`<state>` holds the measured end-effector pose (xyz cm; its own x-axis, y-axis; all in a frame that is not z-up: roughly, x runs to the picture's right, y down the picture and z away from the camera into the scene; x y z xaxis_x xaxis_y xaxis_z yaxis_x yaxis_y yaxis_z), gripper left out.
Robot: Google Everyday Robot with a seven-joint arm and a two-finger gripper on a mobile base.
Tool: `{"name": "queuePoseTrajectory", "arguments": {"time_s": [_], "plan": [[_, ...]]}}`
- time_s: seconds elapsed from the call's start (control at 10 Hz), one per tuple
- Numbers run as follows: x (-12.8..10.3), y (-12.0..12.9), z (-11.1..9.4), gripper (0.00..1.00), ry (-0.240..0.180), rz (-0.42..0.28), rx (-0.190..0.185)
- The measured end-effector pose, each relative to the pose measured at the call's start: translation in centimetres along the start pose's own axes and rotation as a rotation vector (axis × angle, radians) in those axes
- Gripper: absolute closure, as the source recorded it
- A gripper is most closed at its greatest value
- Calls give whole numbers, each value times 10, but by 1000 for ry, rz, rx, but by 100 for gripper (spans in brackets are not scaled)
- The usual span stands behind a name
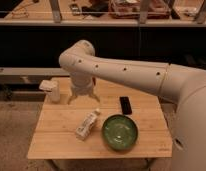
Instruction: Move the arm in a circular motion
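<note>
The arm (131,75) is a thick cream-white tube with small dark holes, reaching in from the right edge to a rounded elbow (78,52) at upper left. From the elbow a short segment drops to the gripper (82,95), a flared pronged end hanging well above the back of the wooden table (56,135).
On the table lie a green bowl (119,132) at front right, a white bottle on its side (88,124) at centre, a small black device (126,105) behind the bowl and a white cup-like object (50,89) at the back left. Dark shelving with a cluttered counter stands behind.
</note>
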<state>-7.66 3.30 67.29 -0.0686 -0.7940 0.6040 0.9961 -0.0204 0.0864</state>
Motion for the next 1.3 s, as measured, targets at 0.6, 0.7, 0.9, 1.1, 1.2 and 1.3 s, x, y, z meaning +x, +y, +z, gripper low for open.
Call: {"name": "queuePoseTrajectory", "arguments": {"time_s": [0.6, 0.7, 0.9, 1.1, 1.2, 1.3], "plan": [[112, 79, -44, 20, 38, 147, 203], [109, 101, -34, 20, 4, 193, 202], [90, 142, -22, 20, -46, 293, 176], [40, 195, -20, 20, -83, 420, 96], [17, 205, -21, 20, -93, 450, 68], [-11, 209, -22, 20, -103, 473, 45]]}}
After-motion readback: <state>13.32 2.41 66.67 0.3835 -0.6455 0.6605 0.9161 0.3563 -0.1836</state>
